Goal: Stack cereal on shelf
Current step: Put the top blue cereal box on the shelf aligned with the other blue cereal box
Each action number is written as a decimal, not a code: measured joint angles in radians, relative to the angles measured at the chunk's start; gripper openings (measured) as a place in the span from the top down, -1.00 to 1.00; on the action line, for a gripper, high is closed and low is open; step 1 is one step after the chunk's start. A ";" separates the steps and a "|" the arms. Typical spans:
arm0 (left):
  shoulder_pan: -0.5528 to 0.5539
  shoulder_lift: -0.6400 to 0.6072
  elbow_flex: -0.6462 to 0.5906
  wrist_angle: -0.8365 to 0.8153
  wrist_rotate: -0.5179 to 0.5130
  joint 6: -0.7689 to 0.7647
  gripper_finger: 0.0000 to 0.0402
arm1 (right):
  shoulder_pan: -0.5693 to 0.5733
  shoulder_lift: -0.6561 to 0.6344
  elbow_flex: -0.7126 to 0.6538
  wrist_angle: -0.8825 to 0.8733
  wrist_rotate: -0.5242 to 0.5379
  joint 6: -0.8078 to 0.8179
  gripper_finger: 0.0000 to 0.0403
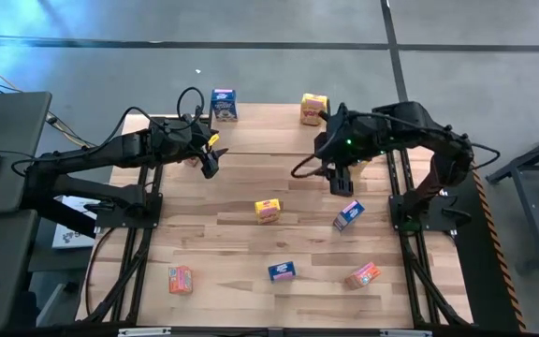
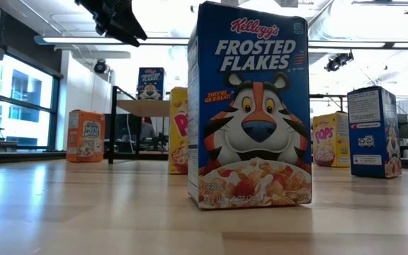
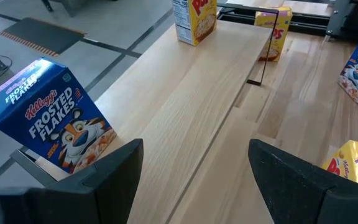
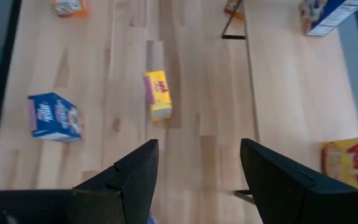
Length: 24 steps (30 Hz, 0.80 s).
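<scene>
The shelf [image 1: 265, 117] runs along the table's far edge. On it stand a blue cereal box [image 1: 224, 104] near its left end and a yellow one [image 1: 313, 109] near its right end. Other cereal boxes stand on the table: yellow [image 1: 268, 211], blue [image 1: 348, 215], blue [image 1: 282, 271], orange [image 1: 180, 279], orange [image 1: 363, 275]. My left gripper [image 3: 194, 149] hovers open by the shelf's left part [image 3: 210, 81], near the blue box [image 3: 51, 121], with nothing between its fingers. My right gripper [image 4: 197, 149] hangs open, high over the table's far right part, empty.
In the low view a blue box [image 2: 250, 106] stands close to the near edge. A further yellow box [image 3: 278, 31] stands on the table beside the shelf's black leg [image 3: 263, 50]. Bare wood lies between the scattered boxes in the table's middle [image 1: 223, 234].
</scene>
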 joint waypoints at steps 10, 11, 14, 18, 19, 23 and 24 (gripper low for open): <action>0.000 0.000 0.000 0.000 0.000 0.000 -0.41 | 0.097 0.000 0.000 0.000 0.029 0.070 -0.09; 0.000 0.000 0.000 0.000 0.000 0.000 -0.41 | 0.105 0.000 0.000 0.000 0.032 0.070 -0.09; 0.000 0.000 0.000 0.000 0.000 -0.010 -0.41 | 0.128 0.000 0.000 0.000 0.043 0.082 -0.09; 0.000 0.000 0.000 0.000 0.000 -0.010 -0.41 | 0.150 0.000 0.000 0.000 0.063 0.103 -0.09; 0.000 0.000 0.000 0.000 0.000 -0.010 -0.41 | 0.155 0.000 0.000 0.000 0.065 0.107 -0.09; 0.000 0.000 0.000 0.000 0.000 -0.010 -0.41 | 0.171 0.000 0.000 0.000 0.082 0.115 -0.09; 0.000 0.000 0.000 0.000 0.000 -0.010 -0.41 | 0.175 0.000 0.000 0.000 0.090 0.115 -0.09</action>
